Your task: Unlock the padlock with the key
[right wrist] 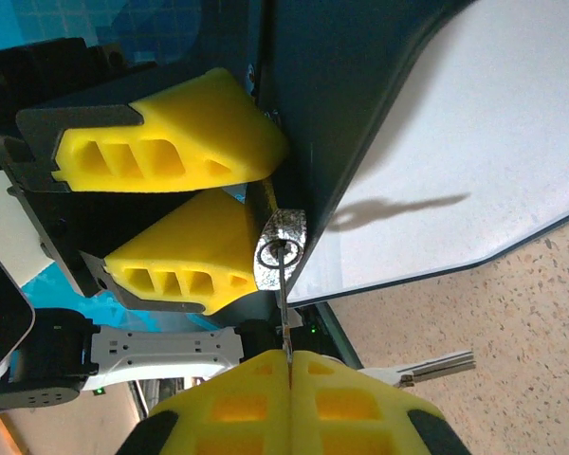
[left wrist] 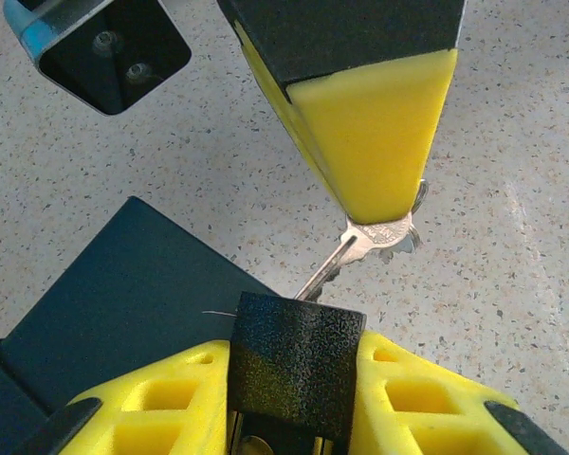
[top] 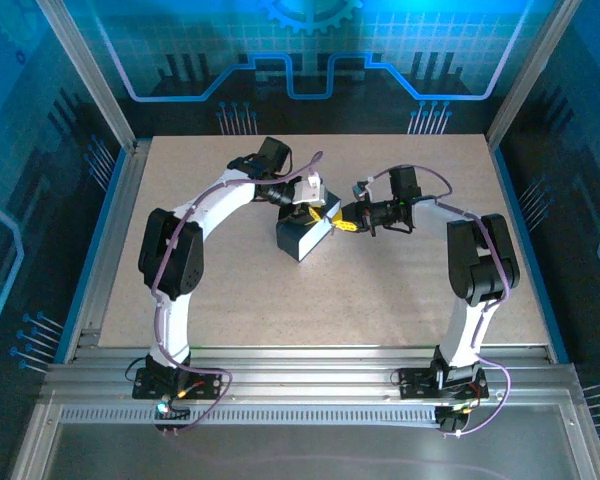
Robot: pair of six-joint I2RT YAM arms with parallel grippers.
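Blue glowing walls (top: 40, 200) are standing around the table (top: 230, 300). They are showing bright lines and part of a gear drawing (top: 310, 10). The table top is looking pale and sandy, with lots of tiny dark specks. Silver metal rails (top: 300, 385) are running along the near edge, where the two arms are bolted down.

Both arms are reaching in and meeting in the middle of the table. The dark blue tin (top: 300, 240) is sitting there, just under them.

The left gripper (top: 315, 212) is squeezing the padlock (left wrist: 299, 365) between its yellow fingers (left wrist: 171, 408). The padlock is looking black and bumpy, and it is hanging just above the tin.

The right gripper (right wrist: 288, 365) is pinching the key (left wrist: 356, 248), with its jaws pressed close together on it. The key is looking silver all over. Its thin end is pointing at the padlock and touching the shiny keyhole (right wrist: 280, 248). I cannot tell how far in it is going. A second small key (right wrist: 436, 364) is dangling beside the right gripper, above the speckled table.
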